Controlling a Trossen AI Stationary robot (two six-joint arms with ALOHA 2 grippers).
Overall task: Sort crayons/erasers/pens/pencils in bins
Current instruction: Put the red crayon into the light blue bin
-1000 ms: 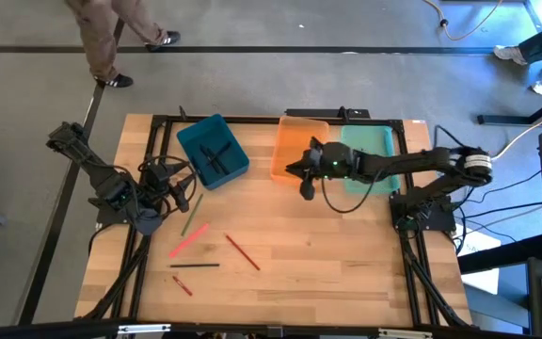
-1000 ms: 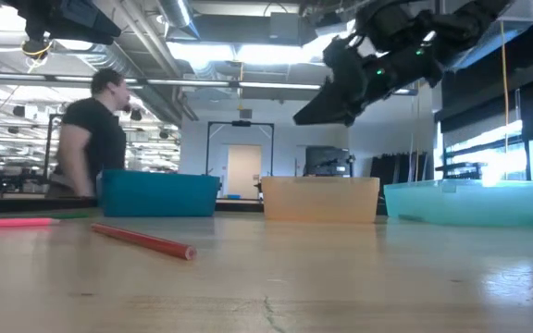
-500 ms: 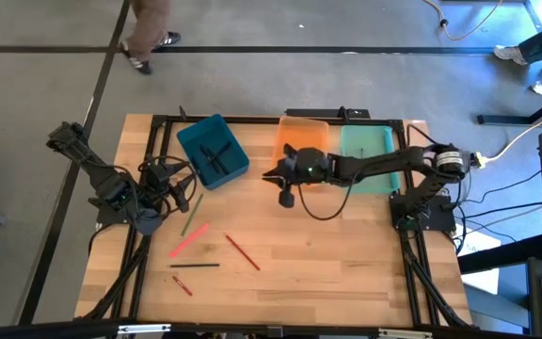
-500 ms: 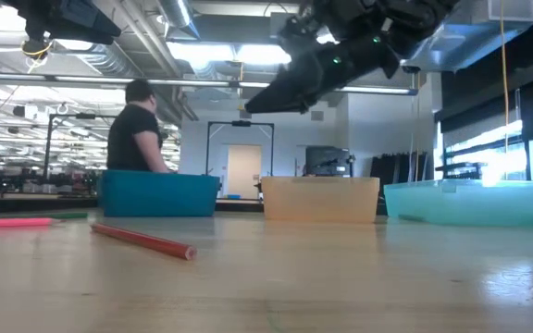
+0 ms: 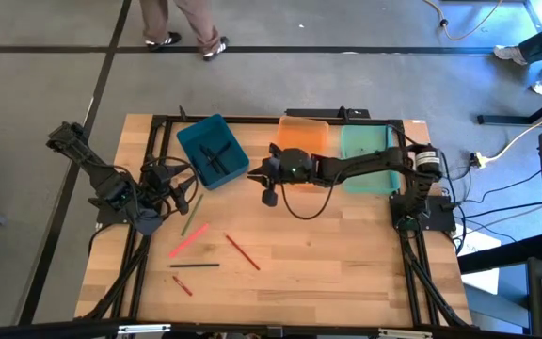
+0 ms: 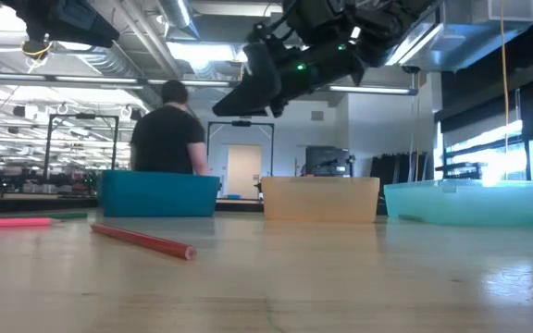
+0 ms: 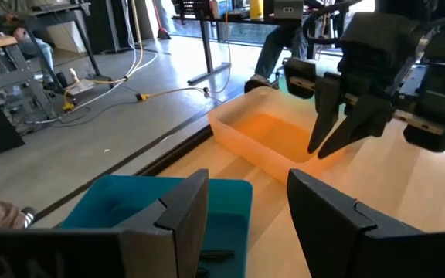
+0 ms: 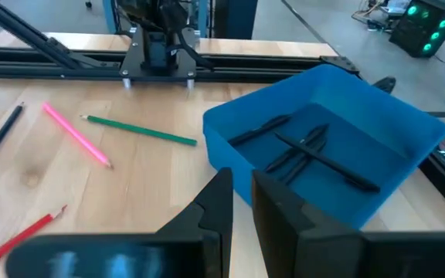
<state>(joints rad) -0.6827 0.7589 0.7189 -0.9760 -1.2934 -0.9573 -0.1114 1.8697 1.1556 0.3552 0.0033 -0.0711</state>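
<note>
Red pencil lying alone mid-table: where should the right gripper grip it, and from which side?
Take the red pencil at mid-shaft, coming straight down with the right gripper, jaws set across its length. It lies flat and diagonal on the table, probably too thin for a side approach, and there is bare wood on both sides of its middle.

Dark jointed arms, black cables, green wrist lights

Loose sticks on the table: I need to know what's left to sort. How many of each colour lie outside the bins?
Red sticks: 2
Pink stick: 1
Green stick: 1
Dark stick: 1
Total: 5
</note>
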